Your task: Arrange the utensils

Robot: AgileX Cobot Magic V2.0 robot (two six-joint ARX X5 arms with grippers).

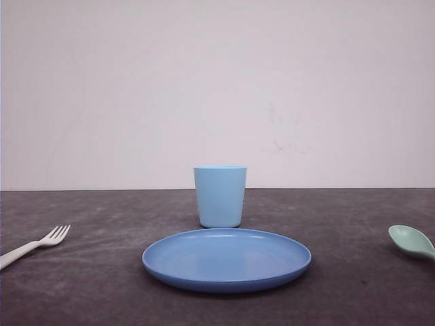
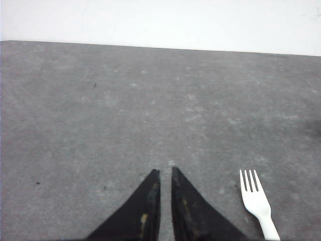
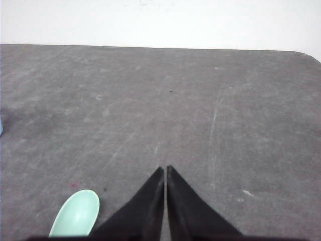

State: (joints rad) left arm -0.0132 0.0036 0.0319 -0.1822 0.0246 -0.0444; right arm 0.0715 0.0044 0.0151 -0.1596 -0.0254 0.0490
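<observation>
Nearest the lens sat the round, glossy blue plate [image 1: 226, 260], with the white plastic fork [image 1: 35, 245] lying flat well to its left, the smooth cup [image 1: 220, 196] just behind it, and the mint-green spoon [image 1: 412, 241] well to its right on the matte grey table [image 1: 102, 285]. Both utensils looked light, stiff and slick, best pinched across their slim handles. The left gripper [image 2: 165, 172] and right gripper [image 3: 165, 168] each hovered beside their utensil, fingers pressed together and empty.

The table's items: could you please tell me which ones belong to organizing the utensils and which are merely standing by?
Part of the job:
- small white plastic fork with four tines, lying at the table's left
- small mint-green plastic spoon with an oval bowl, lying at the right

Just standing by:
- light blue plastic cup, upright behind the plate
- round blue plastic plate, in the middle
</observation>
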